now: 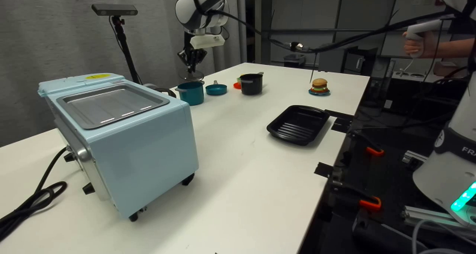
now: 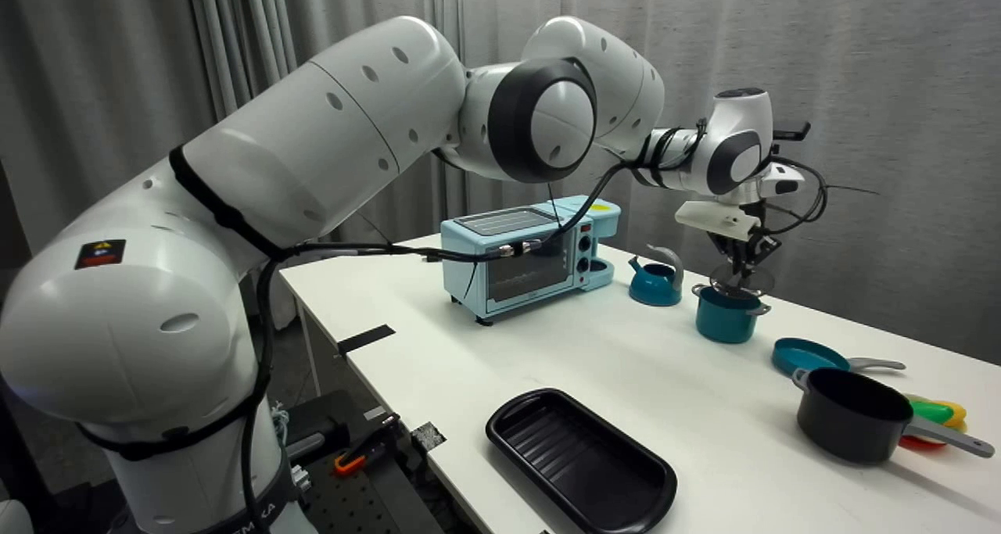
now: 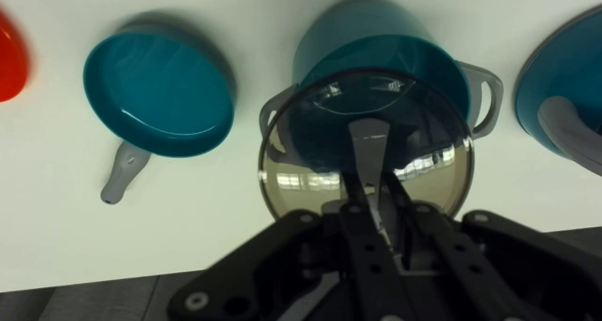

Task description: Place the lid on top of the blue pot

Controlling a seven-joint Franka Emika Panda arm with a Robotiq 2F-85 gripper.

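Transparent lid [image 3: 336, 133], held above blue pot [image 2: 726, 319]

- robot arm [image 2: 328, 127], white, foremost in an exterior view, reaching over the white table [image 2: 438, 362]
- black tray [image 2: 579, 465], rectangular, ribbed floor; lying near the table's edge
- black pot [image 2: 837, 432], grey handle; red, green and yellow pieces [image 2: 932, 412] partly hidden behind it
- blue pan [image 2: 805, 356], shallow, grey handle; between black pot and blue pot
- blue pot, upright; two grey side handles
- lid, round, dark rim; above the blue pot and off-centre, part of the pot's mouth showing past it in the wrist view; whether it touches the pot, cannot tell
- gripper [image 3: 370, 180], pointing down; fingers brought in to the width of the lid's grey handle, which they pinch
- kettle [image 2: 654, 286], blue, grey handle; beside the blue pot
- oven [image 2: 532, 274], pale blue, glass door, dark knobs; past the kettle
- curtain [image 2: 884, 88], grey, hanging behind the table
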